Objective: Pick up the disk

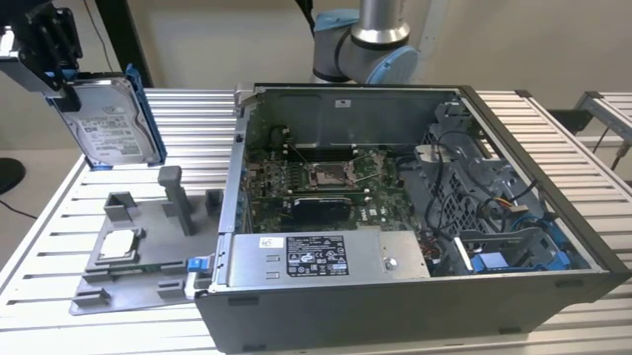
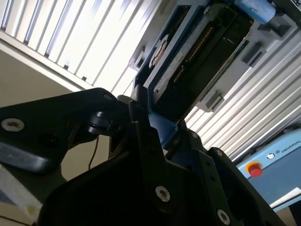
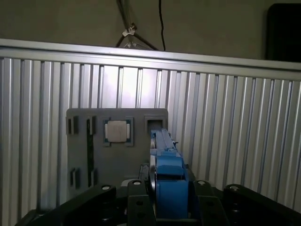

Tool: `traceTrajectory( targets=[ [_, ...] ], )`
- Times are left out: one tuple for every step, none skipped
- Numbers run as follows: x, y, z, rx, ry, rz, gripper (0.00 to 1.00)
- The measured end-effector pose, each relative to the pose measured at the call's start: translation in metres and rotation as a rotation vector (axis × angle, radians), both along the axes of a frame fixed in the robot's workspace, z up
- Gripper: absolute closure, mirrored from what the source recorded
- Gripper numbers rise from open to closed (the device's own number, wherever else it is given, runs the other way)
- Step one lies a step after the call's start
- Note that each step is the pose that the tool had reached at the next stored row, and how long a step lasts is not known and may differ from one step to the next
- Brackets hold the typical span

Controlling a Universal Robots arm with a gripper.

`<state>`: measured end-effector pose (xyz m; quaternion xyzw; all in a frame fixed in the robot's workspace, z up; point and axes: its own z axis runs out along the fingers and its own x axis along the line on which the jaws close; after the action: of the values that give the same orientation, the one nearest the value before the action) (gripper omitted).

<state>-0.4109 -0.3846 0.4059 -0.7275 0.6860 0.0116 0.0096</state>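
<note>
Disk [image 1: 111,122] held off the table, pinched by gripper [image 1: 62,87]
Gripper's jaws are closed on the disk's blue bracket; disk hangs upright, label side out, above slatted table [image 1: 192,111] at exterior view's left, well apart from grey fixture tray [image 1: 138,285] w/ small silver chip [image 1: 117,242]. Open PC case [image 1: 395,325] beside tray, twd exterior view's right. In first wrist view, blue bracket [image 3: 168,186] sits betw. black fingers [image 3: 135,203]

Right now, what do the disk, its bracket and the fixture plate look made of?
Disk: apparently metal casing, satin silver-grey, with white paper label.
Bracket: blue plastic, likely moulded; uniform matte colour.
Fixture plate: matte grey, probably plastic or printed; blocky integral posts.
</note>
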Motion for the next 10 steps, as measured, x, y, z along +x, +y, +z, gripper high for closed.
traceTrajectory(
  targets=[
    [0.0, -0.0001, 0.0021, 0.0002, 0.0, -0.002, 1.0],
    [0.0, -0.0002, 0.0038, 0.0004, 0.0, -0.006, 1.0],
    [-0.0001, -0.0004, 0.0052, 0.0009, -0.0002, -0.012, 1.0],
    [-0.0001, -0.0005, 0.0062, 0.0013, -0.0001, -0.02, 1.0],
    [-0.0001, -0.0005, 0.0072, 0.0019, 0.0, -0.028, 1.0],
    [0.0, -0.0005, 0.0084, 0.0024, 0.0001, -0.036, 1.0],
    [0.0, -0.0005, 0.0104, 0.0025, 0.0002, -0.039, 1.0],
    [0.0, -0.0005, 0.0127, 0.0025, 0.0002, -0.039, 1.0],
    [0.0, -0.0005, 0.015, 0.0025, 0.0002, -0.04, 1.0],
    [0.0, -0.0006, 0.0173, 0.0027, 0.0, -0.04, 1.0]
  ],
)
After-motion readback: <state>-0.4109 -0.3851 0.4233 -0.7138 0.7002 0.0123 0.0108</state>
